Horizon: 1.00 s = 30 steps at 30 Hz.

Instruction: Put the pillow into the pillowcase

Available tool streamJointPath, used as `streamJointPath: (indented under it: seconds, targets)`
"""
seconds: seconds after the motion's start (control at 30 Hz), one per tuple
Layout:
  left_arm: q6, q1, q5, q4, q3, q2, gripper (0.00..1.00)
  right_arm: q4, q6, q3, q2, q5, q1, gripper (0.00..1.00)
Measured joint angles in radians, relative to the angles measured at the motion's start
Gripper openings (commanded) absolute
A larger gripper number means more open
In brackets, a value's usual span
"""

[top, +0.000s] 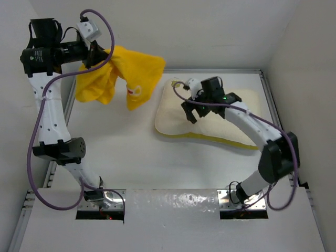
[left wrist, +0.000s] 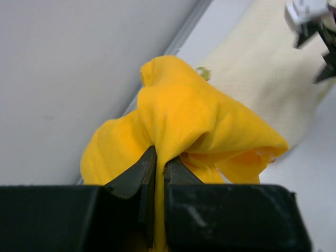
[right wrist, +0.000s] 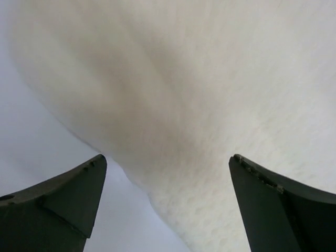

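Observation:
The cream-white pillow with yellow edge trim lies flat on the table at the centre right. The yellow pillowcase hangs bunched in the air at the back left. My left gripper is shut on a fold of the pillowcase and holds it up near the back wall. My right gripper is open and hovers just above the pillow's left part. In the right wrist view the pillow fills the frame between the spread fingertips, with its edge running between them.
White walls close in the table at the back, left and right. A metal rail runs along the right side of the table. The bare white tabletop lies in front of the pillow.

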<state>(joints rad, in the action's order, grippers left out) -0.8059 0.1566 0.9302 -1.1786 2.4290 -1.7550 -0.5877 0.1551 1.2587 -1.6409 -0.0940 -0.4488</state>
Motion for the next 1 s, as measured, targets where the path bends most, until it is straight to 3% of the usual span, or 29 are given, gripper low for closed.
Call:
streamJointPath:
  seconds: [0.03,0.07,0.13,0.17,0.2,0.23,0.27,0.43,0.47,0.5,0.53,0.57,0.6,0.63,0.67,0.7,0.8,0.9,1.0]
  targets:
    - [-0.009,-0.011,0.029,-0.028,-0.001,0.004,0.00,0.054,-0.014,-0.002,0.059,-0.027,0.005,0.71]
    - [-0.011,-0.023,0.050,-0.046,-0.003,0.005,0.00,0.124,-0.028,-0.003,0.122,-0.061,0.006,0.01]
    - [-0.012,-0.047,0.082,-0.063,-0.032,0.005,0.01,0.254,-0.073,0.004,0.230,-0.126,-0.001,0.00]
    - [-0.003,-0.055,0.090,-0.063,-0.055,0.008,0.13,0.307,-0.101,0.012,0.262,-0.151,-0.008,0.37]
    - [0.015,-0.064,0.094,-0.053,-0.087,0.010,0.64,0.370,-0.127,0.023,0.288,-0.178,-0.016,0.69]
    - [0.042,-0.071,0.087,-0.026,-0.124,0.011,0.91,0.421,-0.149,0.028,0.300,-0.196,-0.023,0.89]
    - [0.101,-0.076,0.058,0.033,-0.191,0.023,1.00,0.471,-0.165,0.027,0.300,-0.211,-0.032,0.99]
    - [0.296,-0.051,-0.253,0.260,-0.496,0.008,1.00,0.570,-0.226,0.008,0.203,-0.218,-0.101,0.99]
    - [0.304,-0.035,-0.284,0.267,-0.519,-0.014,0.98,0.558,-0.222,0.008,0.170,-0.201,-0.127,0.94]
    - [0.302,-0.014,-0.310,0.272,-0.544,-0.032,0.92,0.539,-0.208,0.009,0.131,-0.180,-0.159,0.64]
    - [0.289,0.008,-0.327,0.273,-0.578,-0.037,0.48,0.510,-0.181,0.017,0.091,-0.166,-0.200,0.01]
    - [0.260,0.028,-0.340,0.269,-0.618,-0.029,0.14,0.474,-0.159,0.031,0.050,-0.151,-0.243,0.00]
    - [0.214,0.047,-0.355,0.259,-0.661,-0.010,0.00,0.440,-0.144,0.046,0.011,-0.135,-0.283,0.29]
    - [0.145,0.064,-0.372,0.245,-0.707,0.019,0.00,0.406,-0.135,0.065,-0.024,-0.113,-0.319,0.67]
    - [0.085,0.074,-0.385,0.210,-0.740,0.050,0.04,0.383,-0.124,0.079,-0.055,-0.097,-0.349,0.92]
    - [0.018,0.075,-0.402,0.175,-0.774,0.086,0.36,0.358,-0.102,0.093,-0.084,-0.080,-0.378,0.99]
    - [-0.140,0.064,-0.467,0.119,-0.914,0.209,0.74,0.286,-0.058,0.103,-0.142,-0.015,-0.426,0.99]
    - [-0.190,0.054,-0.544,0.169,-1.125,0.296,0.97,0.260,-0.016,0.055,-0.156,0.044,-0.443,0.99]
    - [-0.134,0.054,-0.619,0.311,-1.301,0.269,0.99,0.274,0.031,-0.035,-0.157,0.073,-0.462,0.99]
